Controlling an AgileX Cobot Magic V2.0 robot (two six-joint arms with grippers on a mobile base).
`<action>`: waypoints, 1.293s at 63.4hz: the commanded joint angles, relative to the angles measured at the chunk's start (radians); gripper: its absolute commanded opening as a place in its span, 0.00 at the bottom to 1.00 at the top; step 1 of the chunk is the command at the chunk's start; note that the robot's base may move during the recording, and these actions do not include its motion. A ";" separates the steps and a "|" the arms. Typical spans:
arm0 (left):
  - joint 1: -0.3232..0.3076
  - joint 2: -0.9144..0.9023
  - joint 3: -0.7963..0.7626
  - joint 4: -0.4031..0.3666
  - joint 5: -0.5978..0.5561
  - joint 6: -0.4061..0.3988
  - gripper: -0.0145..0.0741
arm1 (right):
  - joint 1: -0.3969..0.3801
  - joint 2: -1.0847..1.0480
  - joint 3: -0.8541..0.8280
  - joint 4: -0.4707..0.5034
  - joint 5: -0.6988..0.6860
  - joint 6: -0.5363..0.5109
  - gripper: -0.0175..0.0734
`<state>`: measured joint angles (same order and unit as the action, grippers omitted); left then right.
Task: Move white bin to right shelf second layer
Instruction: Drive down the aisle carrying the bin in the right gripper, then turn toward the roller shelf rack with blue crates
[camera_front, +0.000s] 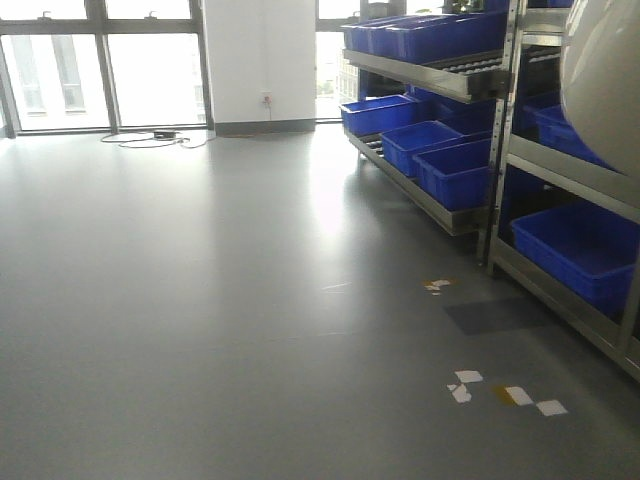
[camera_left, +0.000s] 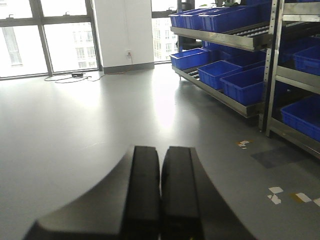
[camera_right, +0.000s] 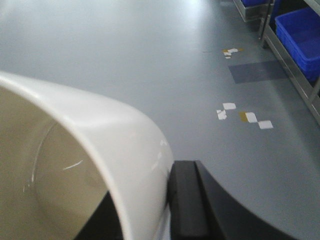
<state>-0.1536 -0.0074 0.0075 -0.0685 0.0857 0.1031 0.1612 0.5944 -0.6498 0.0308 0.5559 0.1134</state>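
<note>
The white bin is glossy cream-white and fills the lower left of the right wrist view, held above the grey floor. My right gripper is shut on its rim, with one black finger outside the wall and the other inside. In the front view the bin shows at the top right, in front of the steel rack. A steel crossbar level of the near rack lies just below the bin. Roller tracks show on the farther rack section. My left gripper is shut and empty over the floor.
Several blue crates sit on the rack's levels along the right side, with one on the near bottom level. Steel uprights stand between the rack sections. White and yellow tape marks are on the floor. Windows and a cable are at the far wall.
</note>
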 joint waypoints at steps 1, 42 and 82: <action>-0.006 -0.014 0.037 -0.005 -0.086 -0.004 0.26 | -0.006 0.000 -0.034 0.003 -0.095 0.001 0.25; -0.006 -0.014 0.037 -0.005 -0.086 -0.004 0.26 | -0.006 0.000 -0.034 0.003 -0.095 0.001 0.25; -0.006 -0.014 0.037 -0.005 -0.086 -0.004 0.26 | -0.006 0.000 -0.034 0.003 -0.095 0.001 0.25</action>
<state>-0.1536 -0.0074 0.0075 -0.0685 0.0857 0.1031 0.1612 0.5944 -0.6498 0.0308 0.5559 0.1134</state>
